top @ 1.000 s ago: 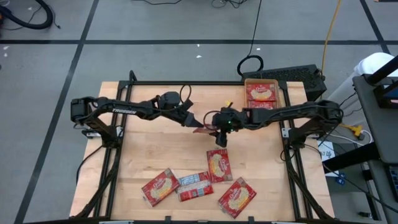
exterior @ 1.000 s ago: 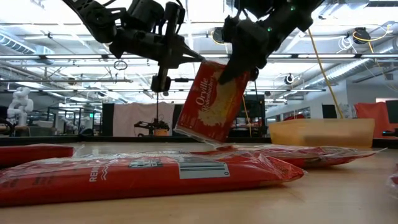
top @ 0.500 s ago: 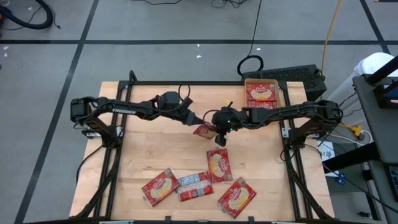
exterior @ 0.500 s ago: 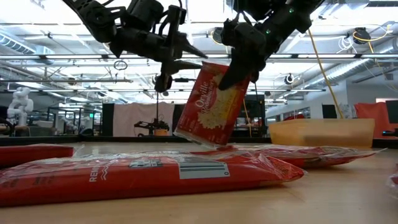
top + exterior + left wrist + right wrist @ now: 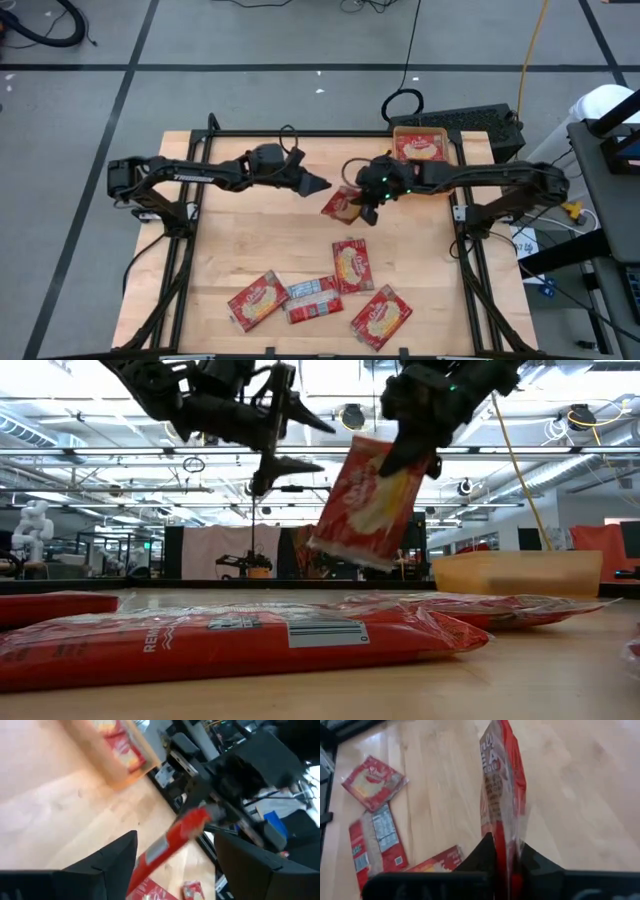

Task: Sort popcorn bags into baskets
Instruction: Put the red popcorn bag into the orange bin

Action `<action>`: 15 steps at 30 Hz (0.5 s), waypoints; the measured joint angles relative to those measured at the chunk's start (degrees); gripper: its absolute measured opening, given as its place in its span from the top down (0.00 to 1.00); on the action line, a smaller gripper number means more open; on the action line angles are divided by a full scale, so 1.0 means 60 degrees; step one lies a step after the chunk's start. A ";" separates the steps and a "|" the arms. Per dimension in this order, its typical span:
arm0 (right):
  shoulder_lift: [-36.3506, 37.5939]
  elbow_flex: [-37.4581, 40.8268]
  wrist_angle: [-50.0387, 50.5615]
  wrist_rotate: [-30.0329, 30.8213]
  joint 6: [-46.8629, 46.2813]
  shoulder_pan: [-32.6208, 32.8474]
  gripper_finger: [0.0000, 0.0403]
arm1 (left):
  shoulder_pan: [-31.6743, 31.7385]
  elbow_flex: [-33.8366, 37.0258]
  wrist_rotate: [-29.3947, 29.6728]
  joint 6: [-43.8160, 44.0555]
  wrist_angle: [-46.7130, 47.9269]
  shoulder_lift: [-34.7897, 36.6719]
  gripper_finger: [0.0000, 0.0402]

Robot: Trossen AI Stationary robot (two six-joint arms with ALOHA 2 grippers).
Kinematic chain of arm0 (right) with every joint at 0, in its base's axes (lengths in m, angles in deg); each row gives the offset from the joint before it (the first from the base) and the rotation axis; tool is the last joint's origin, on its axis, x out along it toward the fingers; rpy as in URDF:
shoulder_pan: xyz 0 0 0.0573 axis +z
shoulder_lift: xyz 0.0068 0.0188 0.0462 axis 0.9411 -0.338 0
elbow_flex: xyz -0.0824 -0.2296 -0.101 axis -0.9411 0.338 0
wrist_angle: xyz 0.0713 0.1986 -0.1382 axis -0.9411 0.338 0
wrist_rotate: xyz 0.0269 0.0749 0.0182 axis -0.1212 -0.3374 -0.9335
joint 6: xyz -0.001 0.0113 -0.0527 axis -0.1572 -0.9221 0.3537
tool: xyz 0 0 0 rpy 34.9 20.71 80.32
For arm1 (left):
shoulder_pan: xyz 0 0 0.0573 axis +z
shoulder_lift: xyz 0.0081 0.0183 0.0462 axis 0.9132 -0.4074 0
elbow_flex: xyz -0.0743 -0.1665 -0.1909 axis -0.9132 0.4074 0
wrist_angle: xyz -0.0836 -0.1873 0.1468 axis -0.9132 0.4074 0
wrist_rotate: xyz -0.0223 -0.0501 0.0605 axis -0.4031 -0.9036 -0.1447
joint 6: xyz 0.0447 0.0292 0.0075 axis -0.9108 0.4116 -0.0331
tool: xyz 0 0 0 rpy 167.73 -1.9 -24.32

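Two dark robot arms reach over one wooden tabletop (image 5: 250,240). Seven red popcorn bags are visible in all. Four bags lie flat in a cluster at the tabletop's 6 o'clock edge (image 5: 335,290); one of them shows its pale label side. One bag (image 5: 343,203) hangs above the middle, pinched in the right end effector (image 5: 366,209). Two more bags sit inside the single orange basket (image 5: 403,133) at 1 o'clock.
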 joint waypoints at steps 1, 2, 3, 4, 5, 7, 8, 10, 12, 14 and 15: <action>0.0191 0.0000 0.0137 0.0005 0.0003 -0.0067 0.97 | 0.0000 0.0003 0.0015 -0.0259 0.0032 0.0093 0.33; 0.0370 0.0000 0.0305 -0.0011 -0.0002 -0.0137 0.96 | 0.0000 0.0000 0.0032 -0.0534 -0.0005 0.0153 0.34; 0.0554 0.0000 0.0433 -0.0027 -0.0011 -0.0222 0.95 | 0.0000 0.0000 0.0031 -0.0783 0.0037 0.0233 0.34; 0.0751 0.0000 0.0463 -0.0038 -0.0057 -0.0301 0.95 | 0.0003 0.0004 0.0019 -0.1024 0.0117 0.0334 0.35; 0.0937 0.0000 0.0487 -0.0113 -0.0139 -0.0384 0.95 | 0.0004 0.0004 0.0004 -0.1252 0.0098 0.0417 0.36; 0.1291 0.0000 0.0503 -0.0344 -0.0300 -0.0575 0.95 | 0.0006 0.0000 -0.0004 -0.1576 0.0066 0.0592 0.37; 0.1469 0.0000 0.0499 -0.0481 -0.0363 -0.0662 0.95 | 0.0007 0.0000 -0.0008 -0.1671 0.0125 0.0683 0.38; 0.1749 0.0000 0.0420 -0.0713 -0.0519 -0.0813 0.96 | 0.0007 0.0004 -0.0008 -0.1803 0.0197 0.0833 0.39; 0.2066 0.0000 0.0359 -0.0722 -0.0725 -0.0926 0.96 | 0.0007 0.0004 -0.0008 -0.1947 0.0223 0.1093 0.39; 0.2317 0.0000 0.0071 -0.0729 -0.0998 -0.1041 0.96 | 0.0007 0.0007 -0.0004 -0.2340 0.0121 0.1423 0.39; 0.2430 0.0000 -0.0211 -0.0726 -0.1122 -0.1100 0.96 | 0.0007 0.0004 -0.0002 -0.2631 0.0067 0.1602 0.39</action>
